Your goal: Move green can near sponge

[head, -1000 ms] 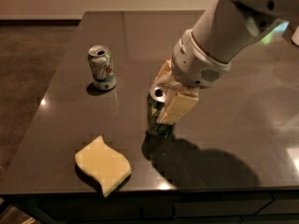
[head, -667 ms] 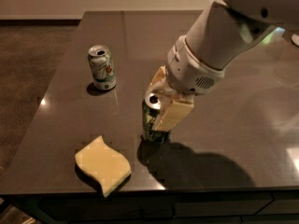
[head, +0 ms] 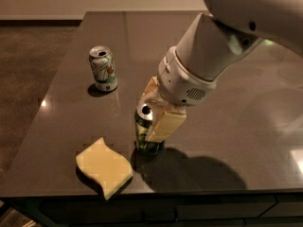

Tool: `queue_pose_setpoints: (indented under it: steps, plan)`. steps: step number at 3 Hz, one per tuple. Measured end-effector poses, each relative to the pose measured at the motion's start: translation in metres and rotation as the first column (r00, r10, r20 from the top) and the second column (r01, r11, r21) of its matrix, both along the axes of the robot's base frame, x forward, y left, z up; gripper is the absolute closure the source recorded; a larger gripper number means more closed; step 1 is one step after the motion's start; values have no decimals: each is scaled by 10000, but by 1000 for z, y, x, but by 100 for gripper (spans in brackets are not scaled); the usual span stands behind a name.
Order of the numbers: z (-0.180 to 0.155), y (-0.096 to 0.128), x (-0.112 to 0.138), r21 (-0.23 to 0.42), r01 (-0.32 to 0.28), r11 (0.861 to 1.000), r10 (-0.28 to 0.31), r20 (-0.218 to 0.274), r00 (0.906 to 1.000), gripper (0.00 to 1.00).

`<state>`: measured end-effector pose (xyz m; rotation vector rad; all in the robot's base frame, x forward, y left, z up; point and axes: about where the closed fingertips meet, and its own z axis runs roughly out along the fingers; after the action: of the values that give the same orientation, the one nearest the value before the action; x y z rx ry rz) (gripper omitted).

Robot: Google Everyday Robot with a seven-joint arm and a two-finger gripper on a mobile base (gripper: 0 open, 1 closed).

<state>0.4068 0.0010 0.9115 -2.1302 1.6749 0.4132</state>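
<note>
The green can (head: pixel 143 131) stands upright on the dark table (head: pixel 227 126), just right of the pale-yellow wavy sponge (head: pixel 104 167) near the front edge. My gripper (head: pixel 152 115) is opening around the green can, with one pale finger (head: pixel 163 126) down its right side and the other behind its top. The can's base sits at the table surface, a small gap from the sponge. My white arm reaches in from the upper right.
A white can with green and orange markings (head: pixel 103 68) stands upright at the back left. The table's left edge and front edge are close to the sponge. Brown floor lies to the left.
My gripper has carried the green can left and toward the front, closer to the sponge, and lower toward the table. The white can and the sponge have not moved.
</note>
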Motion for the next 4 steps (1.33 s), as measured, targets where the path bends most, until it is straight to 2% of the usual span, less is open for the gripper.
queue_pose_setpoints:
  steps: [3, 4]
  plan:
    - [-7, 17, -13, 97, -169, 9998, 171, -163, 9997, 12]
    - [-5, 18, -14, 88, -185, 9998, 186, -120, 9998, 0]
